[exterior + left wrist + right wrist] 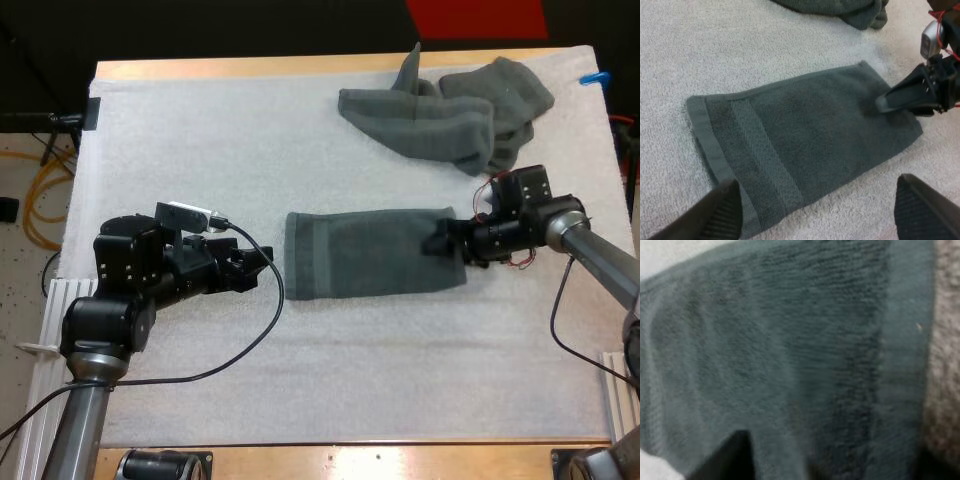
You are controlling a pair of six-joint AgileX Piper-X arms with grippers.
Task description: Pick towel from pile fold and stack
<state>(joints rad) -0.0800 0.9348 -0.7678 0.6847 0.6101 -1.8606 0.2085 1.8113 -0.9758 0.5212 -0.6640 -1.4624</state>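
My left gripper standing open, fingers apart, hovering at banded left end of flat towel. My right gripper sitting at towel's right end; fingers apart. Both arms reaching inward, right one low over mat. Crumpled towels lying far right.

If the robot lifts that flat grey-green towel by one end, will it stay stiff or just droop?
Probably droop: the folded towel is soft terry lying limp on the mat, like the crumpled towels beyond it. It looks light. Pushed, it would likely bunch rather than slide, since both surfaces look fuzzy.
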